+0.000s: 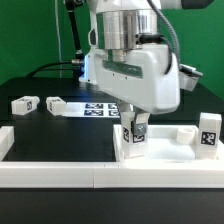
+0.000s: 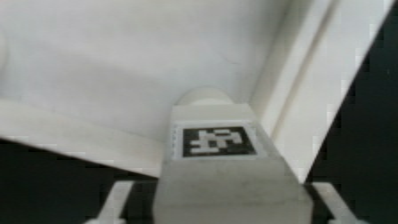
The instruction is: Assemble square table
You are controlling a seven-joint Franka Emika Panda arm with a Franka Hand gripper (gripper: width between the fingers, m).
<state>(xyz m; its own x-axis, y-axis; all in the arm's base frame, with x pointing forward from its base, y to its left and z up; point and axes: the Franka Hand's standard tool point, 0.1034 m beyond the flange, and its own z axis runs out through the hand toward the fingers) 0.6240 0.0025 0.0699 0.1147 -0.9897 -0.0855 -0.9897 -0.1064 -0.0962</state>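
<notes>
The square table top (image 1: 168,150) is a white tray with a raised rim, lying at the front on the exterior view's right. One tagged leg block (image 1: 133,136) stands upright at its near corner on the exterior view's left. My gripper (image 1: 134,128) is straight above this leg, with a finger on either side. In the wrist view the leg (image 2: 217,140) rises toward the camera beside the top's rim (image 2: 294,60). The gripper (image 2: 222,198) is closed on it. Another leg (image 1: 208,132) stands at the corner on the exterior view's right.
Two loose leg blocks (image 1: 25,103) (image 1: 55,103) lie on the black table at the exterior view's left. The marker board (image 1: 98,108) lies behind the arm. Long white border rails (image 1: 60,172) run along the front and along the exterior view's left.
</notes>
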